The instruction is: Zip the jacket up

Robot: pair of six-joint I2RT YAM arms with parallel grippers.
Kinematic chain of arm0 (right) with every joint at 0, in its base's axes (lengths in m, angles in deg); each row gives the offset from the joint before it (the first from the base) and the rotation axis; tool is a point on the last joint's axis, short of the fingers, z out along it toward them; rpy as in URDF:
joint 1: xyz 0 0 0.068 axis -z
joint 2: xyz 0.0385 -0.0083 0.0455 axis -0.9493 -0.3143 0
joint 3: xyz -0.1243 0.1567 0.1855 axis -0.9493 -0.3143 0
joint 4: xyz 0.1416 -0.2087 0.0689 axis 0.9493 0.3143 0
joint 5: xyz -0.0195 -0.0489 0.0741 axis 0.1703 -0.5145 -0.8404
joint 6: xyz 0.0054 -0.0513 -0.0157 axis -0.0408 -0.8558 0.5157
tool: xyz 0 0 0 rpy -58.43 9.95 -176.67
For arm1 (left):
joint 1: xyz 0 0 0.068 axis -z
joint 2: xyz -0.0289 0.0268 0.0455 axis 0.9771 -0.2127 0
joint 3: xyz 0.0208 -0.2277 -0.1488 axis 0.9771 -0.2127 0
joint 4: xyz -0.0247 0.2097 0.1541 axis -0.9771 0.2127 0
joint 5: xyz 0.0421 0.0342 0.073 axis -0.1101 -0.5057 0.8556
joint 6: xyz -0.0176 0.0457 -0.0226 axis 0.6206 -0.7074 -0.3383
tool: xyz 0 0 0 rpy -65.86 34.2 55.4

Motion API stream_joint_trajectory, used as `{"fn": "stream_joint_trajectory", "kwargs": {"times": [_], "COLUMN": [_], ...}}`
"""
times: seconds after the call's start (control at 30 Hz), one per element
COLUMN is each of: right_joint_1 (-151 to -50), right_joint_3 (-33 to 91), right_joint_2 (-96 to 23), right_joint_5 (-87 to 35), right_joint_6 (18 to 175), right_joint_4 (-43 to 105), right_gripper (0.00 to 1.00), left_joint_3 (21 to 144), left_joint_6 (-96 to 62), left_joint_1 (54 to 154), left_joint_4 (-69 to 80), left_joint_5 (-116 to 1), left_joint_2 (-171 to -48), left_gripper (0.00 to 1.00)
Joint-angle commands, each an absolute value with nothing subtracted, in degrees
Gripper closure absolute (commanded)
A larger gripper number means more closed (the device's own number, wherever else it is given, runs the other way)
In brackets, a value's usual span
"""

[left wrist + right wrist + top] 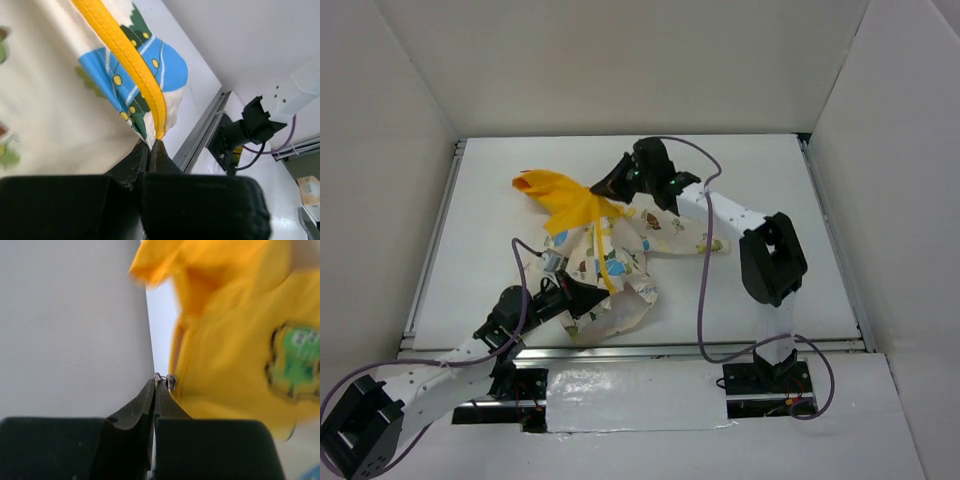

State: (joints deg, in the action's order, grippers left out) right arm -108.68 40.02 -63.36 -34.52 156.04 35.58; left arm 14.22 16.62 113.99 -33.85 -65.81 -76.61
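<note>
The cream jacket (pixel 610 265) with cartoon prints lies on the white table, its yellow hood (pixel 555 195) pointing to the far left. My left gripper (pixel 572 297) is shut on the jacket's bottom hem, at the lower end of the yellow zip tape (pixel 131 60), in the left wrist view (pixel 152 145). My right gripper (pixel 620 180) is at the yellow yoke; in the right wrist view (pixel 156 380) it is shut on the metal zip pull (pixel 165 379). The green chest patch (pixel 295 360) shows beside it.
White walls enclose the table (pixel 760 180) on three sides. A metal rail (pixel 650 350) runs along the near edge, also seen in the left wrist view (pixel 200 132). The right arm's black elbow (pixel 772 255) stands to the right of the jacket. Purple cables hang from both arms.
</note>
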Motion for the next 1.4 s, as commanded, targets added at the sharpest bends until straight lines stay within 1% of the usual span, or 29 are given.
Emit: {"fn": "stream_joint_trajectory", "kwargs": {"times": [0.0,0.03,0.07,0.1,0.13,0.17,0.2,0.23,0.3,0.33,0.47,0.57,0.6,0.63,0.7,0.77,0.8,0.97,1.0,1.03,1.07,1.1,1.13,1.17,1.2,1.23,1.27,1.3,1.37], "right_joint_1": [-98.0,-96.3,-94.4,-92.4,-88.3,-86.3,-84.6,-82.3,-81.6,-81.5,-81.1,-79.2,-78.0,-77.1,-74.9,-74.9,-75.3,-75.5,-75.5,-75.5,-75.5,-75.5,-75.6,-75.6,-75.6,-75.8,-76.1,-76.4,-78.4], "right_joint_3": [53.9,59.2,61.6,63.3,63.8,62.9,61.6,59.3,59.6,62.0,67.6,69.0,68.9,67.5,63.3,64.2,66.7,69.6,71.6,73.5,77.6,79.5,81.4,82.9,85.1,85.7,86.0,85.0,82.5], "right_joint_2": [-68.6,-71.1,-72.1,-72.4,-71.7,-70.7,-69.5,-66.9,-65.1,-64.3,-64.2,-64.4,-64.5,-65.0,-64.7,-65.4,-67.0,-70.1,-70.8,-71.1,-71.5,-71.5,-71.3,-70.8,-69.4,-68.1,-66.6,-62.6,-57.7], "right_joint_5": [-30.1,-29.1,-26.9,-25.9,-25.3,-25.4,-27.0,-28.1,-29.3,-29.1,-28.7,-28.4,-30.0,-34.2,-37.2,-36.6,-37.0,-43.4,-44.5,-44.5,-43.9,-43.7,-43.4,-43.0,-42.0,-41.2,-40.5,-39.4,-33.0], "right_joint_6": [157.7,156.7,156.3,156.3,156.4,156.6,156.3,155.7,152.1,150.5,145.4,145.7,148.7,150.9,156.3,155.1,154.3,150.6,148.9,147.8,145.4,144.0,142.5,140.1,139.0,137.8,134.8,132.8,125.8], "right_joint_4": [34.6,36.5,41.1,41.1,42.8,42.5,40.1,38.7,38.8,39.8,43.9,45.3,44.7,43.8,38.0,38.3,40.0,39.4,40.0,41.6,45.4,47.0,48.5,51.0,52.3,54.0,55.6,59.3,62.7], "right_gripper": [1.0,1.0,1.0,1.0,1.0,1.0,1.0,1.0,1.0,1.0,1.0,1.0,1.0,1.0,1.0,1.0,1.0,1.0,0.73,0.58,0.08,0.0,0.0,0.0,0.0,0.0,0.0,0.0,0.0], "left_joint_3": [12.8,13.4,15.2,15.2,17.6,18.9,21.5,22.7,26.6,27.9,33.3,30.5,27.7,26.3,23.3,22.5,22.4,25.4,26.6,27.6,30.5,32.3,33.9,38.4,41.0,43.8,49.8,53.1,61.8], "left_joint_6": [15.8,15.5,14.7,14.4,14.3,13.3,12.9,12.2,10.0,9.3,8.6,10.7,11.3,12.3,13.0,13.5,13.6,13.9,14.3,14.9,15.0,15.0,15.1,15.7,16.4,17.8,18.5,18.7,18.9], "left_joint_1": [116.3,116.5,116.5,116.5,116.5,116.4,116.4,116.3,116.2,116.0,116.0,116.2,116.3,116.4,116.4,116.4,116.5,116.5,116.5,116.5,116.5,116.4,116.4,116.2,115.3,114.4,112.7,108.1,102.4], "left_joint_4": [-27.1,-24.7,-19.1,-15.8,-13.1,-11.0,-8.5,-8.0,-8.3,-9.0,-11.1,-15.1,-15.9,-17.3,-17.4,-16.4,-16.4,-14.4,-10.9,-9.0,-6.8,-2.2,0.6,4.1,7.3,15.4,18.8,22.2,30.7], "left_joint_5": [-65.9,-64.6,-60.8,-58.2,-55.5,-51.1,-49.6,-49.5,-46.4,-46.1,-46.9,-46.5,-46.2,-46.0,-45.9,-45.6,-45.5,-43.9,-43.0,-41.9,-39.4,-37.8,-35.9,-30.7,-28.3,-26.3,-25.2,-25.3,-27.4], "left_joint_2": [-74.4,-73.6,-71.8,-71.0,-70.4,-70.6,-71.1,-73.2,-76.6,-80.7,-89.6,-89.7,-88.8,-87.4,-86.8,-86.9,-87.3,-89.1,-89.7,-89.8,-89.8,-89.2,-88.8,-88.4,-88.0,-88.2,-88.5,-89.3,-91.8], "left_gripper": [1.0,1.0,1.0,1.0,1.0,1.0,1.0,1.0,1.0,1.0,1.0,1.0,1.0,1.0,1.0,1.0,1.0,1.0,0.66,0.35,0.01,0.01,0.01,0.01,0.01,0.01,0.01,0.01,0.01]}}
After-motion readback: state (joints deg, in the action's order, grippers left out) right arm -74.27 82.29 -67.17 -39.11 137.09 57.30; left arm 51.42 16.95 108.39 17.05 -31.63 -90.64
